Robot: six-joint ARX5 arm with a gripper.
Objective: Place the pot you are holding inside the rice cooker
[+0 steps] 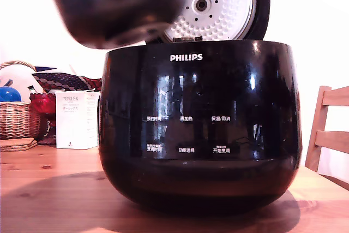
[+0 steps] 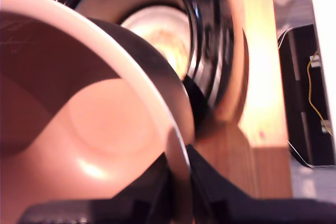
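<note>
The gripper [image 2: 178,182] has its two black jaws clamped on the thin rim of the round, dark grey matte metal pot [image 1: 114,6]. The pot hangs above the large glossy black rice cooker [image 1: 202,129], off toward the exterior view's left of its opening. It sits tilted, clear of the open lid [image 1: 218,4], so I judge it must shift over the cavity and level before lowering.

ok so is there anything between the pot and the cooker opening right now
Nothing shows between them. In the exterior view the pot hangs over the rice cooker rim with only bright background in the gap; the wrist view shows the gripper clamped on the pot's rim.
</note>
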